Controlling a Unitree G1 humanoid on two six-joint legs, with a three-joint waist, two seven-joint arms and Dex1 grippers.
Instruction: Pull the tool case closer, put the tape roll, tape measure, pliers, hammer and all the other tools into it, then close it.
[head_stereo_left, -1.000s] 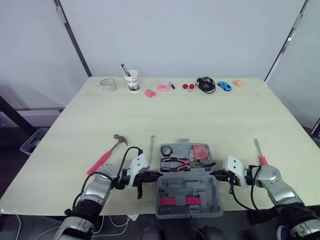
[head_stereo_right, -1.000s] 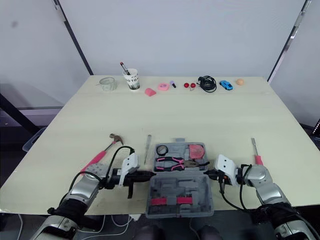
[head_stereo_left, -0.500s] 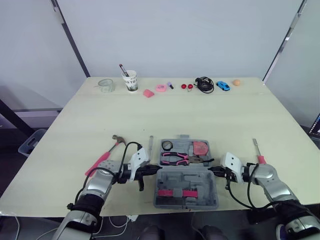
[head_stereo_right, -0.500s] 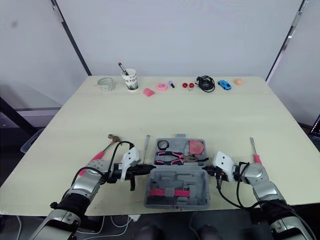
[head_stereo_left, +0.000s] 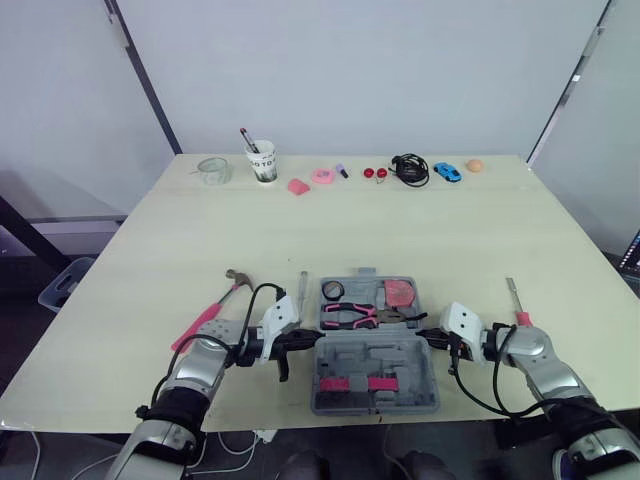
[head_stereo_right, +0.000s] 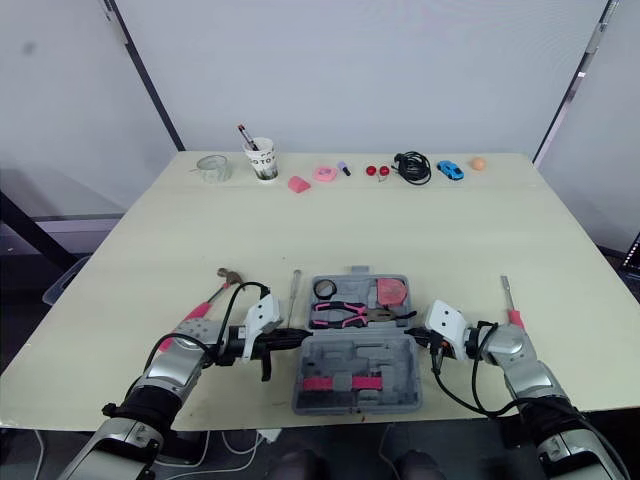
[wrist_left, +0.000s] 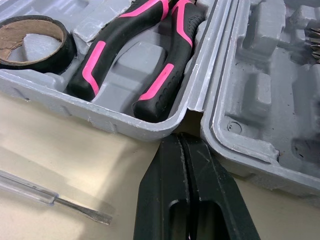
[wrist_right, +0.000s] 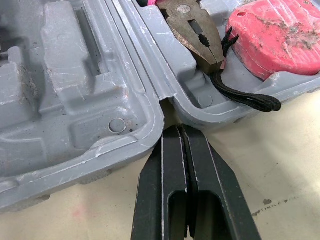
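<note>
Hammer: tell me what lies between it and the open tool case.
A clear-handled screwdriver lies on the table between the hammer and the tool case. The left gripper, shut, also reaches across that gap to the case's hinge.

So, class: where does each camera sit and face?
Left eye view: on the head, looking down at the tool case; left gripper and right gripper show.
Right eye view: beside it, same scene.
Left wrist view: along the shut left gripper to the case's hinge, by the pliers.
Right wrist view: along the shut right gripper to the hinge's other end; both wrist views share the pliers.
</note>
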